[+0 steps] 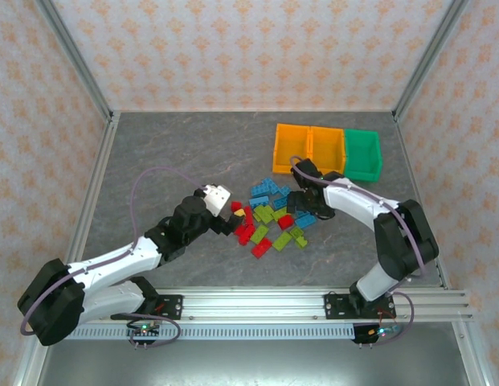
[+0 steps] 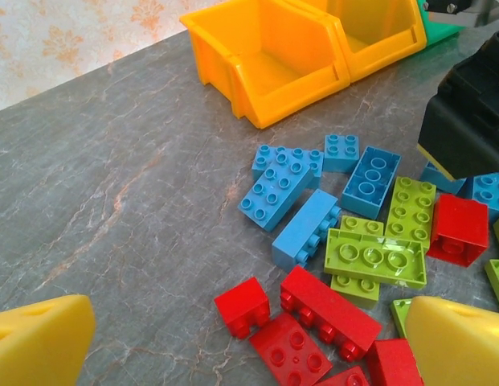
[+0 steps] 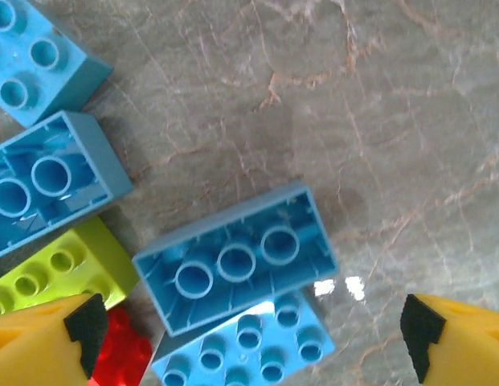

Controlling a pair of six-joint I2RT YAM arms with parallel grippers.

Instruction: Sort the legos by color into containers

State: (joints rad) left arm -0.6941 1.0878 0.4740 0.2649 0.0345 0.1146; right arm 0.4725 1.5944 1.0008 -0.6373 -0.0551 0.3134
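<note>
Left pincer (image 2: pixel 249 350) spread above red legos (image 2: pixel 329 314); right pincer (image 3: pixel 249 342) spread above an upturned blue lego (image 3: pixel 233 265) on the counter (image 3: pixel 378 121)

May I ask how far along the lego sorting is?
Nothing looks sorted: the two orange plastic bins and the joined green plastic bin look empty. The left gripper and right gripper are open, holding nothing. All red, light blue and lime plastic bricks lie scattered on the grey table.

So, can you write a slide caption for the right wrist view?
Open right gripper above an upside-down blue brick on the grey table.
</note>
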